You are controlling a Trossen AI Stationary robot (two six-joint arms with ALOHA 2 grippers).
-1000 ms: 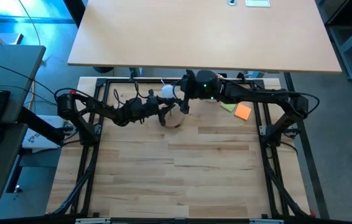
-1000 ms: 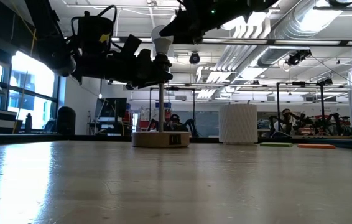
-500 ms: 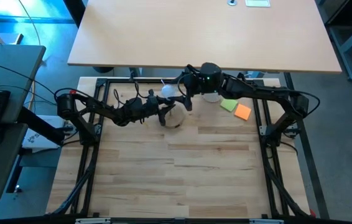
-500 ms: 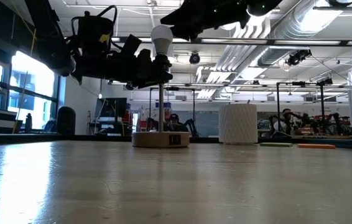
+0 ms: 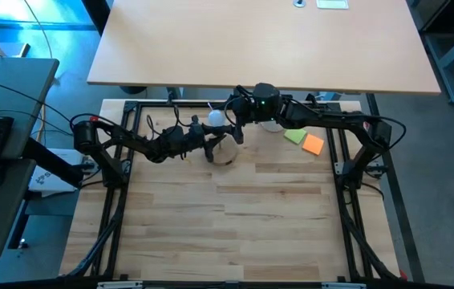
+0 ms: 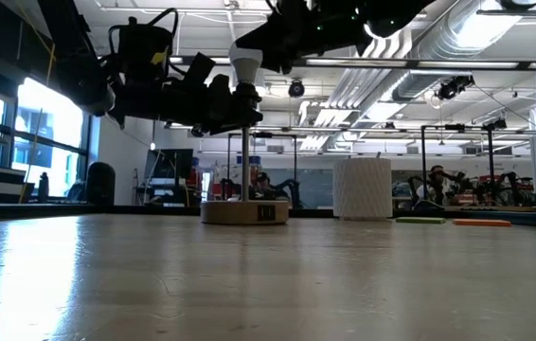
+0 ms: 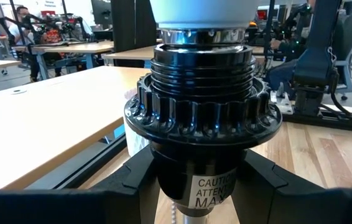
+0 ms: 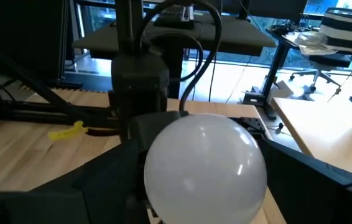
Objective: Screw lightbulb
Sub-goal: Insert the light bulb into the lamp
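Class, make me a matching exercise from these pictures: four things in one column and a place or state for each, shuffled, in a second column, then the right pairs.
Things
1. small white rounded lightbulb
2. round wooden disc stand
3. white ribbed cup
4. left end effector

Places or states
A. stands on the table, to the right of the stand in the low view
B. sits in the black socket at the top of the post
C. closed around the black socket
D. rests flat on the table and carries the thin post

Pairs: 1-B, 2-D, 3-A, 4-C
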